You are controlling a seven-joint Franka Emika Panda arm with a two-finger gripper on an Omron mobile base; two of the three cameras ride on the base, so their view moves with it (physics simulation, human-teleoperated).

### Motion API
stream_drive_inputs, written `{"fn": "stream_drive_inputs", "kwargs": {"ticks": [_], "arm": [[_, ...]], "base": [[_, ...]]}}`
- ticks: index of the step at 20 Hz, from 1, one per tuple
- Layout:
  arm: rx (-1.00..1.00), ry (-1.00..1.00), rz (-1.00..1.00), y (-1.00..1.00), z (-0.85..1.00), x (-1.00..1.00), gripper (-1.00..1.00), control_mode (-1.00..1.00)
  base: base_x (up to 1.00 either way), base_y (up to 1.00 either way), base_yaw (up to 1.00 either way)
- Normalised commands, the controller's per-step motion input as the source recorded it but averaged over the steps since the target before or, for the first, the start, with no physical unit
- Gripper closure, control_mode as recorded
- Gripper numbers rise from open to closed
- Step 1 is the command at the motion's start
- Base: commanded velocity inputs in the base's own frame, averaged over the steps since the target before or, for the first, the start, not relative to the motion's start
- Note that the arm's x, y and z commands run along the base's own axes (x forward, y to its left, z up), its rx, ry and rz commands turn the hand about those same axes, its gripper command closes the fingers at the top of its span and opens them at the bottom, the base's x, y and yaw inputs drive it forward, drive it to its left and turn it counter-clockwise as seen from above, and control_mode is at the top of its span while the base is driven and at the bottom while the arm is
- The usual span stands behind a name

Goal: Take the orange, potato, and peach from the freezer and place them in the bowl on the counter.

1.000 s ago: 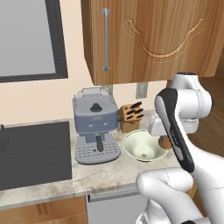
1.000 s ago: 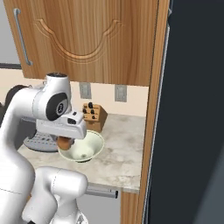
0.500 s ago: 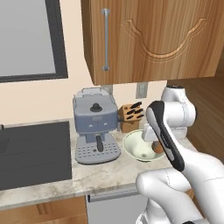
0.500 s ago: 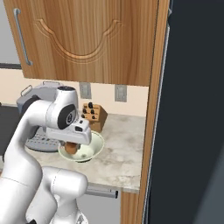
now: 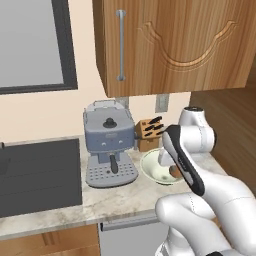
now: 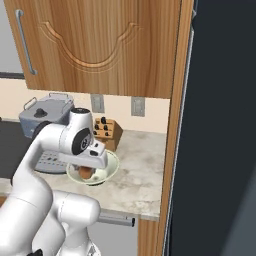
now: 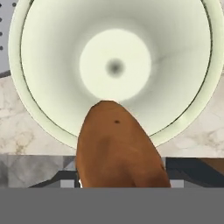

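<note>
The pale green-white bowl [image 5: 148, 162] [image 6: 113, 167] [image 7: 52, 65] stands on the counter beside the coffee machine. My gripper [image 6: 88, 169] [image 5: 173, 169] reaches down into it, shut on the dull brown potato [image 5: 175, 172] [image 6: 86, 173] [image 7: 118, 148]. In the hand view the potato hangs over the bowl's near rim and hides the fingertips; the bowl's inside is bare. The freezer [image 6: 225, 125] is the tall dark panel at the right. The orange and the peach are out of view.
A grey coffee machine [image 5: 109, 142] stands left of the bowl and a knife block [image 5: 148, 134] behind it. A dark cooktop [image 5: 40, 170] lies at the left. Wooden cupboards [image 5: 170, 45] hang low overhead. Bare marble counter [image 6: 142, 172] runs from the bowl to the freezer.
The arm has folded down and lowered the potato from above the bowl's right side into the bowl. The bowl and the other things have stayed put.
</note>
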Motion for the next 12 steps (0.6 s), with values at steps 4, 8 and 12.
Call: {"fn": "stream_drive_inputs", "kwargs": {"ticks": [4,8,12], "arm": [[0.0,-0.05,0.0,0.0,-0.06,0.43,1.0,-1.0],[0.0,-0.01,0.0,0.0,-0.21,0.46,1.0,-1.0],[0.0,0.0,0.0,0.0,-0.43,0.3,1.0,-1.0]], "base": [[0.0,0.0,0.0],[0.0,0.0,0.0],[0.0,0.0,0.0]]}}
